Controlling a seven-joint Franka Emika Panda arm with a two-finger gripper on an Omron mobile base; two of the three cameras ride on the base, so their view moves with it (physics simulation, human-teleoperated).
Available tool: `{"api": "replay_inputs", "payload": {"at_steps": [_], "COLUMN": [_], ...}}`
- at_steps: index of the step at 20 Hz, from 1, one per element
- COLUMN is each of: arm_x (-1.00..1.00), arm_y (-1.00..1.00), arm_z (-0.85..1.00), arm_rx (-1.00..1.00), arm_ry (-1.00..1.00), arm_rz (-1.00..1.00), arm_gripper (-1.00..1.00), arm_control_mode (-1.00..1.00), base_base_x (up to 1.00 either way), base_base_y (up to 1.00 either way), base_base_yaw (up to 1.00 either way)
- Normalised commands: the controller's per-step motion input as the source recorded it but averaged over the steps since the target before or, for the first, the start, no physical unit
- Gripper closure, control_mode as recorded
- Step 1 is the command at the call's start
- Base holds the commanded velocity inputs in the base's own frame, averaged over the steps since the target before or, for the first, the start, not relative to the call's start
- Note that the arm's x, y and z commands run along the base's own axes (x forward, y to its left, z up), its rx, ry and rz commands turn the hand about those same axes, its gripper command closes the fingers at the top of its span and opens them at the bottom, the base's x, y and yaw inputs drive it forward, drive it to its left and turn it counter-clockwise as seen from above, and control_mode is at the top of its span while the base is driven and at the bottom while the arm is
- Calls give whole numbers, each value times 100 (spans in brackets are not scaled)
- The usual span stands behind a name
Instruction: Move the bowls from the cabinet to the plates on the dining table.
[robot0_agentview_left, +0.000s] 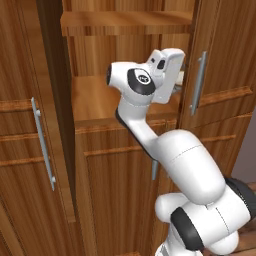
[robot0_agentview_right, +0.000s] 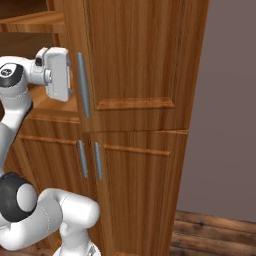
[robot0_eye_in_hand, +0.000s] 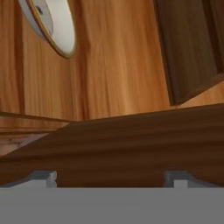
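Observation:
The cabinet (robot0_agentview_left: 100, 100) stands open at its middle shelf, and my white hand (robot0_agentview_left: 167, 75) reaches into that opening, close to the right door (robot0_agentview_right: 135, 60). In the hand view a shallow pale bowl with a brown rim (robot0_eye_in_hand: 59, 26) sits at the upper left, cut by the frame edge, against the cabinet's wooden inside (robot0_eye_in_hand: 122, 65). The view is rolled, so the bowl looks tipped on its side. My gripper (robot0_eye_in_hand: 111, 178) is open with nothing between its fingers, and it is apart from the bowl. A dark wooden edge (robot0_eye_in_hand: 113, 144) crosses just ahead of the fingertips.
The cabinet's open left door (robot0_agentview_left: 55, 100) juts out edge-on left of the shelf. The partly open right door carries a grey bar handle (robot0_agentview_left: 200, 82). Shut lower doors (robot0_agentview_right: 135, 195) sit beneath. A grey wall (robot0_agentview_right: 230, 100) and wooden floor (robot0_agentview_right: 215, 235) lie to the right.

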Motion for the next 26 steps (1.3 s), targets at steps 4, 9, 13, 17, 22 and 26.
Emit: {"api": "replay_inputs", "payload": {"at_steps": [4,9,13,17,22,26], "arm_x": [-41,-36,-46,-80,-72,-53], "arm_y": [-48,-50,-62,-74,-84,-80], "arm_z": [0,0,0,0,0,0], "arm_rx": [0,0,0,7,10,7], "arm_ry": [0,0,0,-7,-10,-8], "arm_rz": [-16,-16,-13,-2,0,1], "arm_gripper": [-100,-100,-100,-100,-100,-100], "arm_control_mode": [-100,-100,-100,-100,-100,-100], "base_base_x": [0,0,0,0,0,0], "base_base_y": [0,0,0,0,0,0], "base_base_yaw": [0,0,0,0,0,0]}}
